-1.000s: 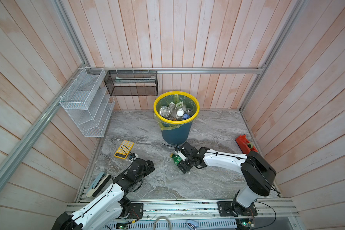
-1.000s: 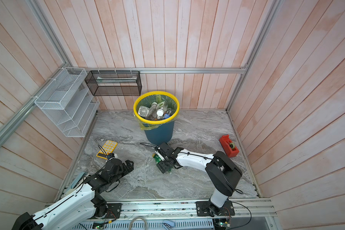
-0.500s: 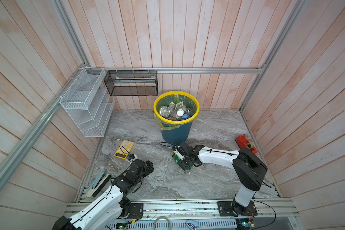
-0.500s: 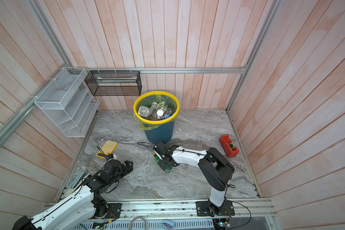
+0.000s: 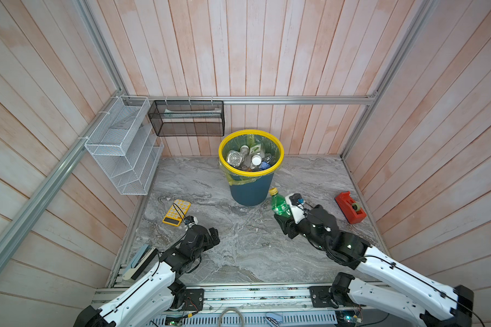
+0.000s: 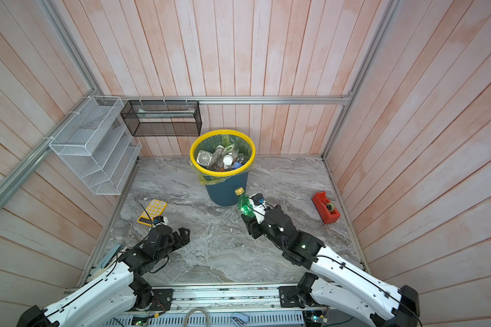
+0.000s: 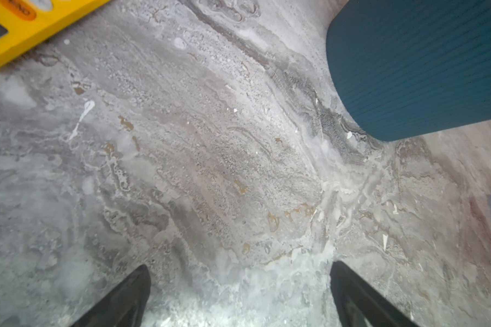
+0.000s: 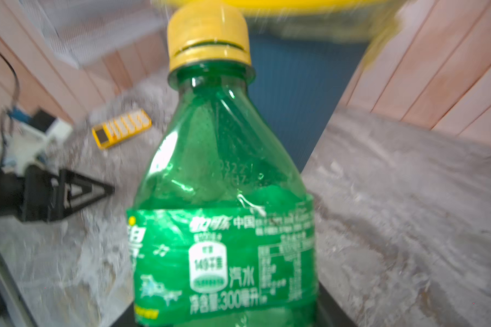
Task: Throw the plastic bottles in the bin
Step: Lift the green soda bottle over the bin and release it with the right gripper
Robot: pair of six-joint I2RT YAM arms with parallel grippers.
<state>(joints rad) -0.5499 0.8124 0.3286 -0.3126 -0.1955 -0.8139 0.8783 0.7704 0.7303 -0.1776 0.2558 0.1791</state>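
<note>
The right claw (image 5: 284,216), clamped on the green bottle (image 5: 279,204), has raised it off the tabletop (image 5: 238,249) beside the bin (image 5: 250,194), ready for deposit; the left claw (image 7: 238,283) stands apart.

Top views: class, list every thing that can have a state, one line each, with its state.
green bottle: capped, upright, gripped.
right gripper: fingers shut on green bottle.
left gripper: fingers open, empty.
bin: upright, lined, bottles inside.
yellow calculator: lying flat.
red tape dispenser: standing upright.
</note>
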